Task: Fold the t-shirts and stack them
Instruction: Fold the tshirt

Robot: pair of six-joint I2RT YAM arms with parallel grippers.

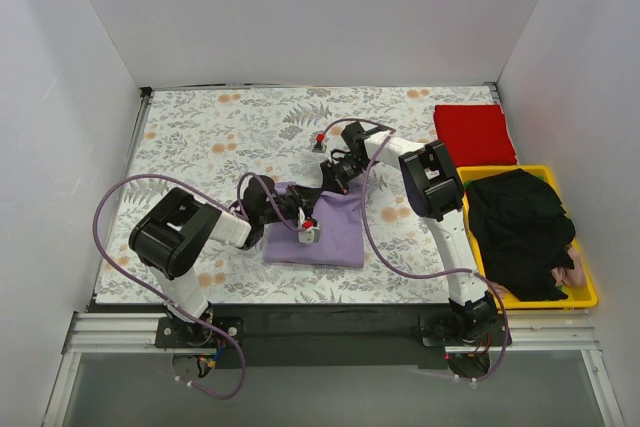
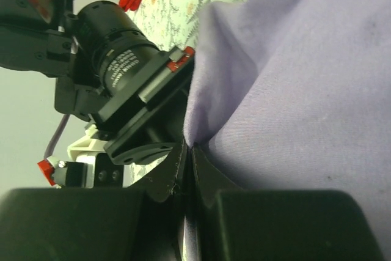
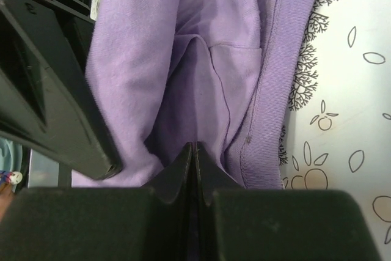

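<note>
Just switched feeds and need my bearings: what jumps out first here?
The lavender t-shirt lies mid-table, pinched by both the left end effector and the right end effector. A folded red t-shirt lies at the far right corner; nearer, a yellow tray holds black cloth.

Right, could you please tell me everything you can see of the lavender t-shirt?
The lavender t-shirt is plain, soft cloth, partly folded into a rough rectangle. It lies on the floral-print cloth, near the middle and towards the near edge. A stitched hem band and a seam show in the right wrist view. Its far side is bunched up where the left gripper and the right gripper each pinch a fold, jaws shut.
</note>
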